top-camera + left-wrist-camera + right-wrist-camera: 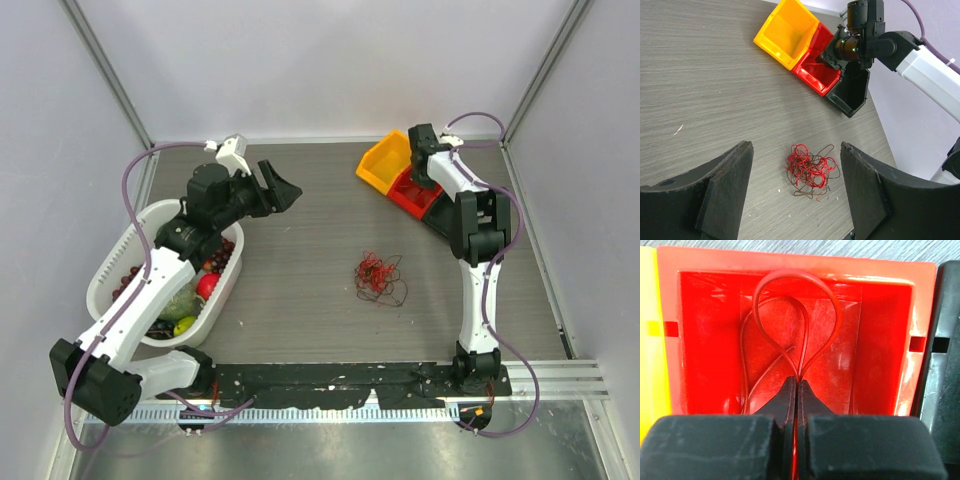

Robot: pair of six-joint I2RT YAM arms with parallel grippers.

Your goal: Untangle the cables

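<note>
Loose tangle of thin red and dark brown cables (380, 278) lying mid grey wood-grain table (300, 300), left gripper (795, 147) raised well apart from it, jaws wide and empty, right gripper (797, 390) pinched closed on one thin red cable loop (795, 271), loop inside open red plastic bin (880, 270) at far right.

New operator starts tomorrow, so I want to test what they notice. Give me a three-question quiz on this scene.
1. True or false: the left gripper is shut.
2. The right gripper pinches a red cable loop over which bin? A yellow, B red, C black.
3. Fill in: the tangle of cables lies on the ____.
Key: 1 false; 2 B, the red bin; 3 table.
</note>
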